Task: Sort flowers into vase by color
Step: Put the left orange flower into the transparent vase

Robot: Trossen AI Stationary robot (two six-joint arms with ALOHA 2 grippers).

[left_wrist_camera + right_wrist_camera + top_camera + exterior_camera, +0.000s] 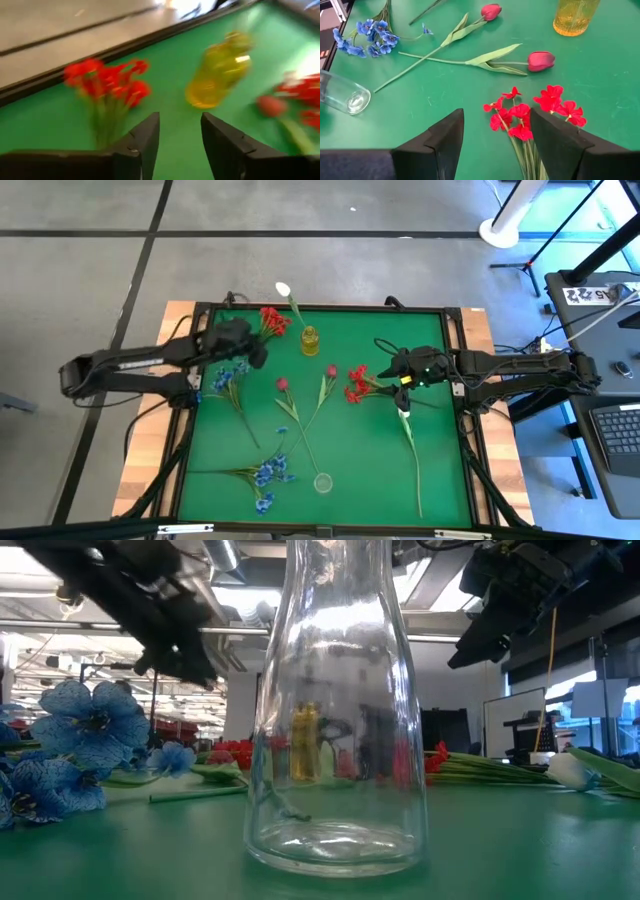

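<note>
Two dark arms reach over the green table (pixel 380 470) as I look down from above. The left end effector (pixel 262 338) hangs near the far edge beside a red flower cluster on thin green stems (pixel 273 320) and a small yellow glass vase (pixel 310 340). The right end effector (pixel 398 372) sits over a second red cluster (pixel 356 383). Scattered around are two red tulip buds (pixel 283 384), blue flower sprays (pixel 270 473), a white bud (pixel 283 289) at the far rim, and a clear glass vase (pixel 322 482) near the front edge.

From table height, that clear vase (pixel 335 710) fills the middle, empty, with blue blossoms (pixel 85 725) to one side and the yellow vase seen through it.

Through the left wrist camera, the fingers (pixel 145 137) stand apart with nothing between them; the red cluster (pixel 107 82) lies just ahead and the yellow vase (pixel 220 70) is nearby.

Through the right wrist camera, the fingers (pixel 445 137) are spread wide and empty directly above the second red cluster (pixel 530 112), with the tulips (pixel 540 61) beyond.

I judge these flowers to be featherlight and floppy, the blooms soft and easily crushed. The stems look like the firmer part, so a pinch on the bundled stems just below the heads seems best.
</note>
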